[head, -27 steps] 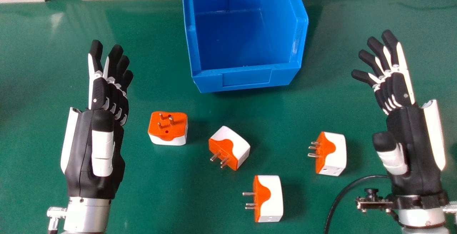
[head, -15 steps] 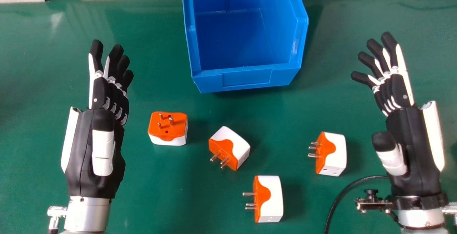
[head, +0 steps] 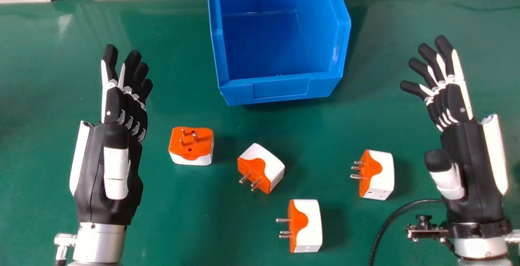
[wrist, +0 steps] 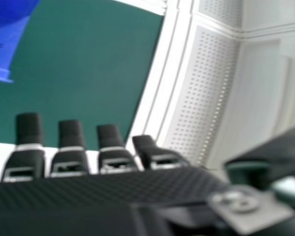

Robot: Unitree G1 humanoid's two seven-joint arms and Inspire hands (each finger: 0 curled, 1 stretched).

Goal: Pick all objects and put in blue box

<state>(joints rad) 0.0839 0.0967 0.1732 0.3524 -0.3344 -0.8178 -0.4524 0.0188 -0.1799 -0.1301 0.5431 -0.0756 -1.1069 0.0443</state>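
**Four out, both hands free**

Left hand [head: 118,105]: at the far left, fingers extended, released. Beside it, on the table [head: 183,225], first plug [head: 191,142], orange face and pins up. Next right and a little nearer, second plug [head: 273,167], on its side, pins aimed toward the near edge and slightly left. Box [head: 280,89] stood beyond the plugs, mid-table, open top. Third plug [head: 309,225] lay nearest of all, on its side, pins left. Fourth plug [head: 382,174] lay farther right, also on its side, pins left. All four sat apart from one another, outside the box. Black cable [head: 384,227] curved between the fourth plug and the right arm. Right hand [head: 453,97]: at the far right, fingers spread and straight, released.
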